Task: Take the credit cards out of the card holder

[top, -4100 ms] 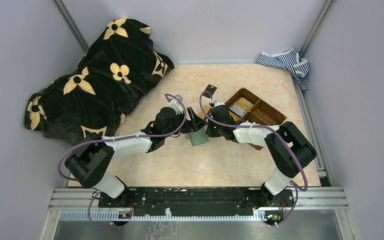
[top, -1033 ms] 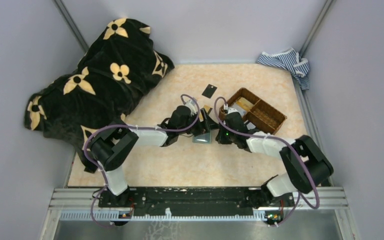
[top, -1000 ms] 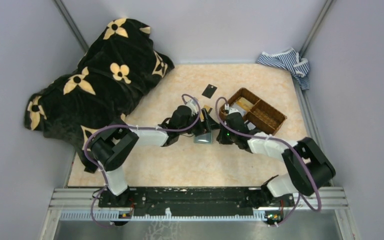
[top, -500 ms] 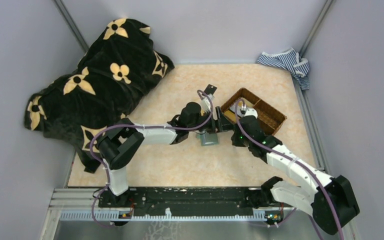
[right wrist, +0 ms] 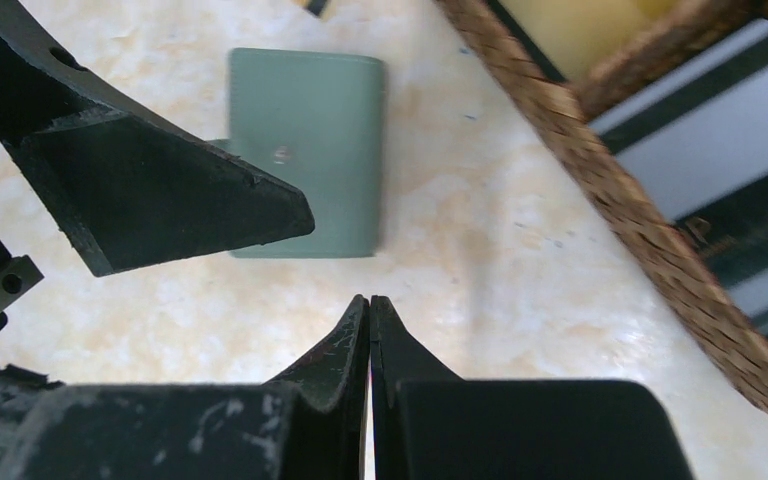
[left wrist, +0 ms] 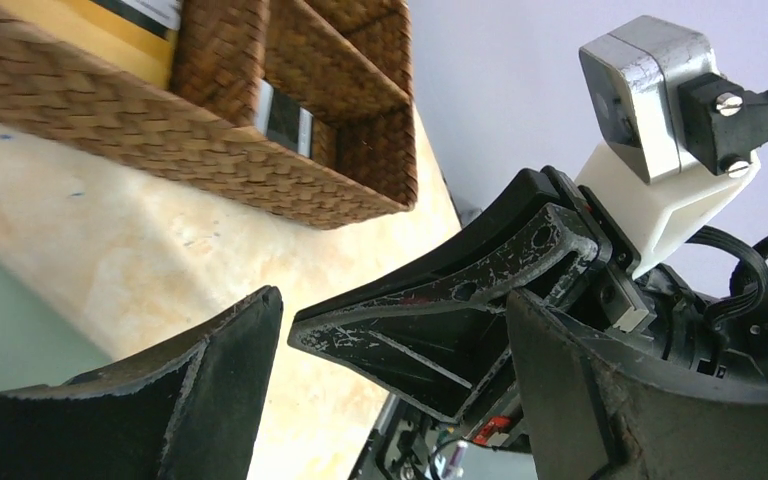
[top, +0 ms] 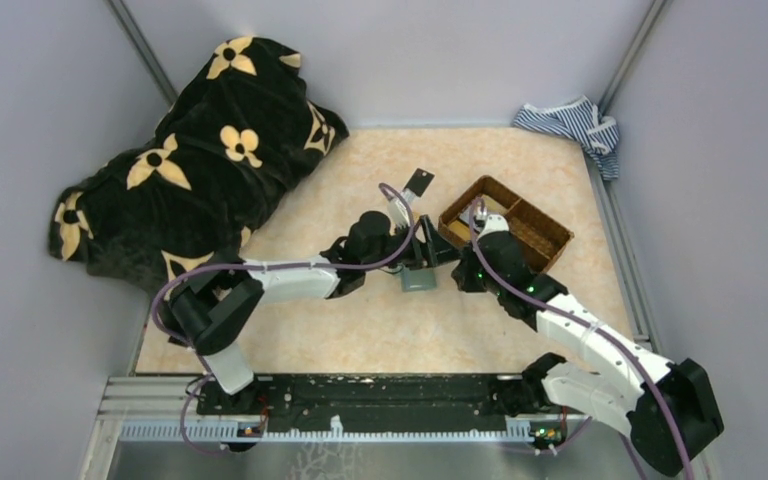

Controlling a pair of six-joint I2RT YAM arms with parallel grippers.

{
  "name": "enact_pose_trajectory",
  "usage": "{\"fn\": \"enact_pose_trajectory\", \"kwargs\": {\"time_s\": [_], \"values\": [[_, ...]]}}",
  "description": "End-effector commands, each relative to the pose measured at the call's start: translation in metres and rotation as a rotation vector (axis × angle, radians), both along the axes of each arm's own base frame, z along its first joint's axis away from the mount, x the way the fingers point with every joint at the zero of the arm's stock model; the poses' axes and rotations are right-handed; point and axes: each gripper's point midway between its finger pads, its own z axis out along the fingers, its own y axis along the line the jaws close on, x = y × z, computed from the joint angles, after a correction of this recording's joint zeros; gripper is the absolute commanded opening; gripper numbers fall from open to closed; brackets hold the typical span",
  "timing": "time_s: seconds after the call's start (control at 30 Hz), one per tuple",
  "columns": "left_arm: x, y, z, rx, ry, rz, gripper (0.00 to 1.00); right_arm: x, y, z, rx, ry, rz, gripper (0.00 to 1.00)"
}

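We are seeing card holder [right wrist: 305, 150] lying folded shut, flat on tabletop [right wrist: 460, 260], near basket [right wrist: 580, 150]; no credit cards showing from it. Left claw [left wrist: 390, 310] gaping empty, one finger crossing holder's edge. Right claw [right wrist: 369, 320] pinched closed on nothing, close by. We are fearing claws knocking together, unpinned holder skidding. We are reading no brand, no writing.

The wallet [right wrist: 305, 150] is a small sage-green square with rounded corners. It is folded shut and lies flat on the pale marbled table [right wrist: 480, 260], near the corner of a brown woven basket [right wrist: 600, 165] but not touching it. A pale grey-white card [right wrist: 700, 150] with dark stripes sits inside one of the basket's compartments, only partly in sight.
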Motion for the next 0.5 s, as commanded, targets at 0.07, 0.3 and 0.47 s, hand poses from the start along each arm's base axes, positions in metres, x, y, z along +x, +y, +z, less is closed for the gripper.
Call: {"fn": "enact_pose_trajectory", "kwargs": {"time_s": [0.07, 0.3, 0.47], "values": [[0.039, 0.079, -0.065, 0.231, 0.058, 0.352, 0.87, 0.014, 0.057, 0.047, 0.169, -0.14, 0.193, 0.0], [0.034, 0.118, -0.102, 0.214, 0.204, 0.461, 0.86, 0.018, 0.062, 0.038, 0.157, -0.117, 0.203, 0.0], [0.038, 0.121, -0.095, 0.139, 0.213, 0.45, 0.86, 0.017, 0.062, 0.034, 0.155, -0.107, 0.202, 0.0]]}}
